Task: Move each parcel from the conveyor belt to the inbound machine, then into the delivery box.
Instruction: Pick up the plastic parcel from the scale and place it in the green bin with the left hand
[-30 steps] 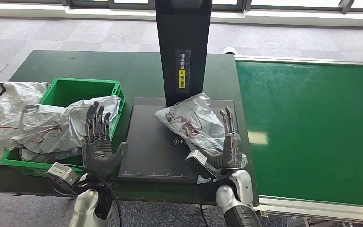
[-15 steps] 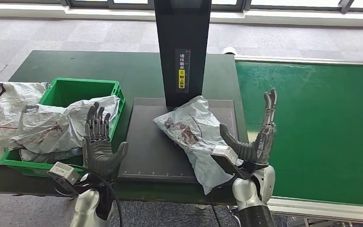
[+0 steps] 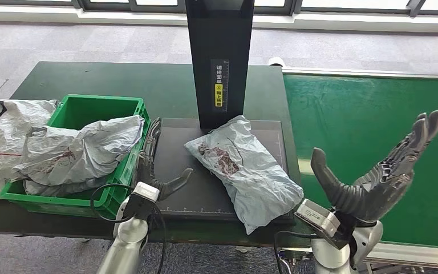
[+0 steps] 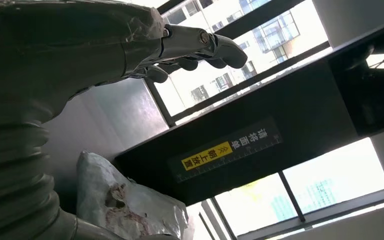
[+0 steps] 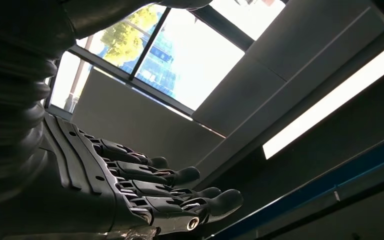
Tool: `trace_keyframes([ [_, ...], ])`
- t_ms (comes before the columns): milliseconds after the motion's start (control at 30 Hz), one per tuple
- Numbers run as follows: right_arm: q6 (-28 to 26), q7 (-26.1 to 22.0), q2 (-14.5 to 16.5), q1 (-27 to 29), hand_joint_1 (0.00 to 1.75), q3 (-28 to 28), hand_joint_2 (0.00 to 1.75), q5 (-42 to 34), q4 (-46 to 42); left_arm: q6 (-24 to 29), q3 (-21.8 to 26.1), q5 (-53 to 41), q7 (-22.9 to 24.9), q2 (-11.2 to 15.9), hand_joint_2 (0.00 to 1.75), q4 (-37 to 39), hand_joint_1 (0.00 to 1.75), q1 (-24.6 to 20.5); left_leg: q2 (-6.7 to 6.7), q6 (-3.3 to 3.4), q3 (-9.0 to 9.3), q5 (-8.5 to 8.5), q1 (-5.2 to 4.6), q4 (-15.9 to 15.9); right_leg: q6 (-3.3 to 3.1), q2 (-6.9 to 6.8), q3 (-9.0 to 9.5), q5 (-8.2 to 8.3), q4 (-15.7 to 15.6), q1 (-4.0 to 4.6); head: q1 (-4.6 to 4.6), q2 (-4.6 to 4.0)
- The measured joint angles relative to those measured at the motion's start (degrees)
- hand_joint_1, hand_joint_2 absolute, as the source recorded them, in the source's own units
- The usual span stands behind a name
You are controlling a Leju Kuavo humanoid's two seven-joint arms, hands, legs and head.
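Silver arms: both of mine rise from the near edge of the head view, one on each side of the dark scanning plate.
Right hand (image 3: 376, 182): nearest the camera, lifted over the green conveyor belt (image 3: 376, 131), palm turned inward, thumb and fingers spread wide, holding nothing. The right wrist view (image 5: 145, 195) shows the same straight fingers against window and ceiling.
Left hand (image 3: 157, 171): low at the near left edge of the plate, just beside the crate wall, fingers extended and thumb stuck out toward the parcel, holding nothing. In the left wrist view (image 4: 180, 50) the fingers reach past the black column.
Parcel (image 3: 242, 165): grey crumpled mailer with a dark red print, lying aslant on the plate of the inbound machine (image 3: 177, 171), its near corner hanging over the front edge. It sits between my two hands and neither touches it.
Delivery box (image 3: 100, 108): green plastic crate left of the plate, with another grey mailer (image 3: 82, 151) heaped over its near half.
Loose bags (image 3: 0, 137): more grey mailers piled on the table beyond the crate's left side.
Column (image 3: 219, 57): black upright with a yellow label, standing at the far edge of the plate.
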Motion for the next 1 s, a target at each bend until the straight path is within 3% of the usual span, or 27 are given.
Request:
trace_keyframes([
  [467,0.1,0.0,-0.2,1.5,0.0,0.0,1.75,-0.6,-5.1,1.6,-2.2,-2.9,1.8,-1.0,1.75,7.0,0.0,-5.0,0.12,0.0,0.05,0.01,0.01,0.0,0.01,0.13,-0.04,0.07,0.0,0.01,-0.01,0.0],
  [633,0.1,0.0,-0.2,1.6,0.0,0.0,1.75,-2.5,-6.9,8.4,-6.7,-8.7,9.0,-2.3,1.75,14.6,0.0,-11.6,-0.03,0.06,0.0,0.05,-0.01,0.0,0.05,-0.01,0.04,0.1,0.0,-0.01,-0.01,0.0],
  [833,0.1,0.0,-0.2,1.7,0.0,0.0,1.75,-2.9,-7.6,16.3,-18.4,-11.2,20.7,-3.0,1.75,25.5,0.0,-19.4,-0.04,0.07,0.0,0.06,-0.03,0.0,0.08,-0.01,0.05,0.13,0.0,-0.03,-0.01,0.0],
  [933,0.1,0.0,-0.2,1.7,0.0,0.0,1.75,-2.9,-7.6,18.5,-24.3,-15.1,28.2,-3.0,1.75,30.8,0.0,-22.3,-0.04,0.07,0.0,0.06,-0.02,0.0,0.08,0.0,0.06,0.13,0.0,-0.03,-0.01,0.0],
  [1000,0.1,0.0,-0.2,1.7,0.0,0.0,1.75,-2.9,-7.6,19.1,-27.4,-16.5,30.5,-3.0,1.75,33.6,0.0,-23.6,-0.03,0.07,-0.01,0.06,-0.02,0.0,0.08,0.0,0.05,0.13,0.0,-0.02,-0.01,0.0],
])
